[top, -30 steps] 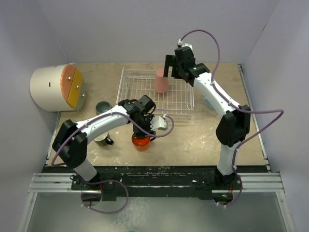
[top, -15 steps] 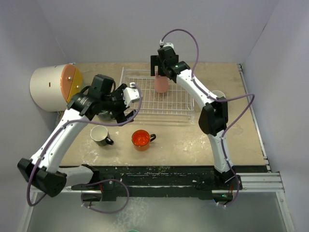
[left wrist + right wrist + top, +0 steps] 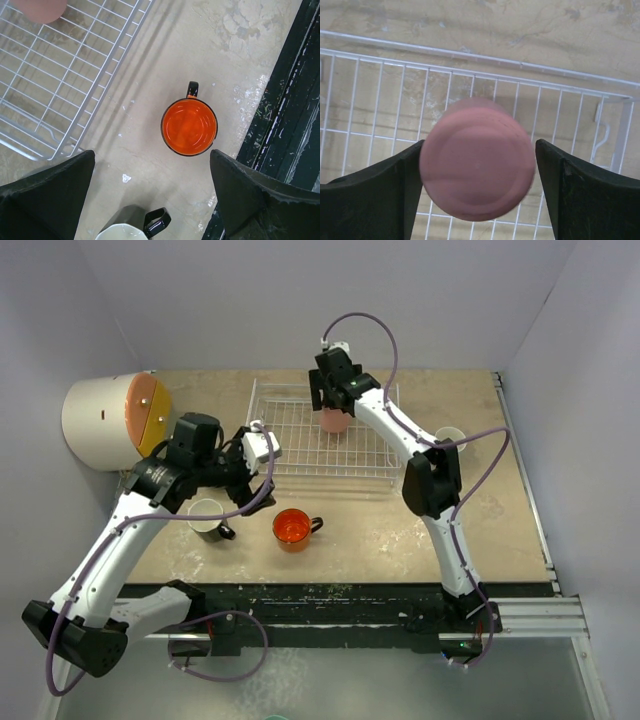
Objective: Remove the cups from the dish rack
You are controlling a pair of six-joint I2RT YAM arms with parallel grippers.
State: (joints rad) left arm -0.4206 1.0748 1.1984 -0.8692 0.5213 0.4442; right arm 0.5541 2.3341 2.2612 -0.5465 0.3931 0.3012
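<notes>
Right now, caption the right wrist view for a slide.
Right end effector, open, flanks the pink tumbler standing in the white dish rack.

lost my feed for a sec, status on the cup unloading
Left claw open, empty, above orange mug. Right claw astride pink tumbler, grip unclear. Pink tumbler the only cup seen in dish rack. Nothing in the way.

tumbler [image 3: 334, 420] in dish rack [image 3: 300, 445], toward its back | centre mug [image 3: 292, 527] on table [image 3: 400, 530] before rack | left mug [image 3: 207, 517] beside it | right mug [image 3: 450, 436] right of rack | cylinder [image 3: 100, 425] far left
</notes>
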